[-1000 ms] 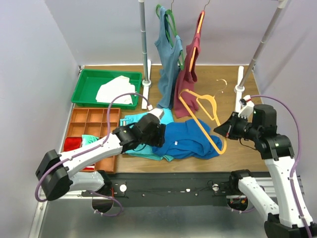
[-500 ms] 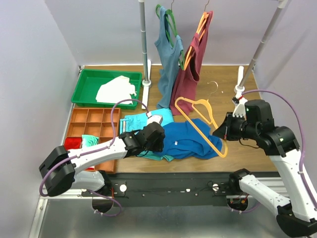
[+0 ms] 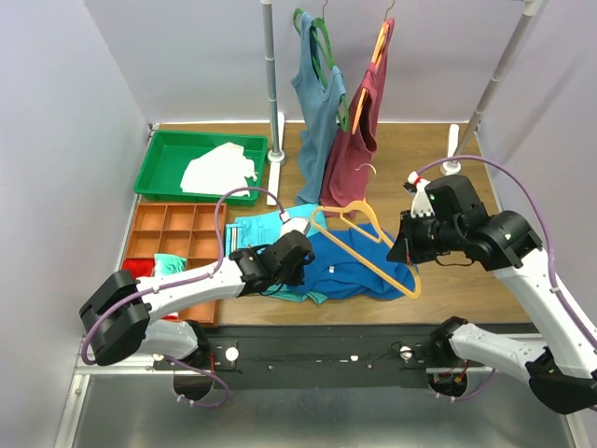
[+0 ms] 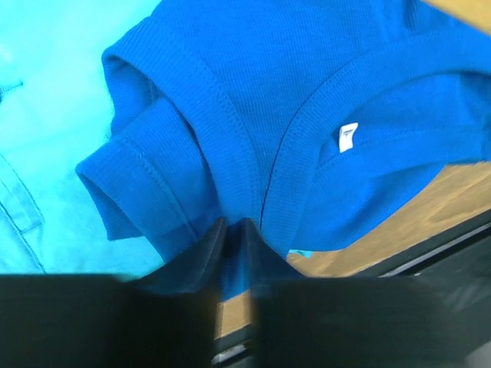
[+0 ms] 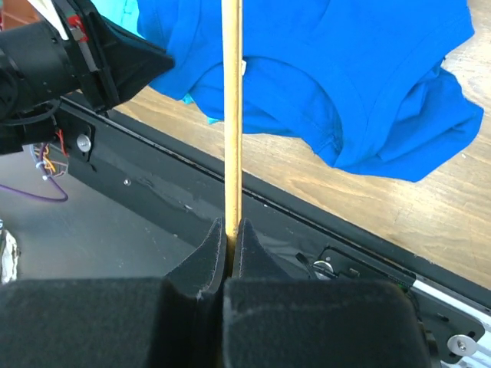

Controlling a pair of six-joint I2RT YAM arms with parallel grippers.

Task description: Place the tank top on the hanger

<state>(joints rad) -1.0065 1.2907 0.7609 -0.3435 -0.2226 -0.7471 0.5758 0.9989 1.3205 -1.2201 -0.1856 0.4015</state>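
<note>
While the tank top (image 3: pixel 350 266) is lying crumpled by the middle of the bench's near edge, partly over a turquoise garment (image 3: pixel 266 229), the top view is showing the hanger (image 3: pixel 373 264) slanting across it, with the right gripper (image 3: pixel 403 250) at its right end and the left gripper (image 3: pixel 297 254) at the cloth's left side. In the left wrist view, the fingers (image 4: pixel 192 261) are pinching together on a fold of blue hem. In the right wrist view, the jaws are clamping the hanger's orange bar.

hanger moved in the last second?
Yes. The hanger has shifted left, away from the right pole base and further over the tank top, held in the right pincer.
</note>
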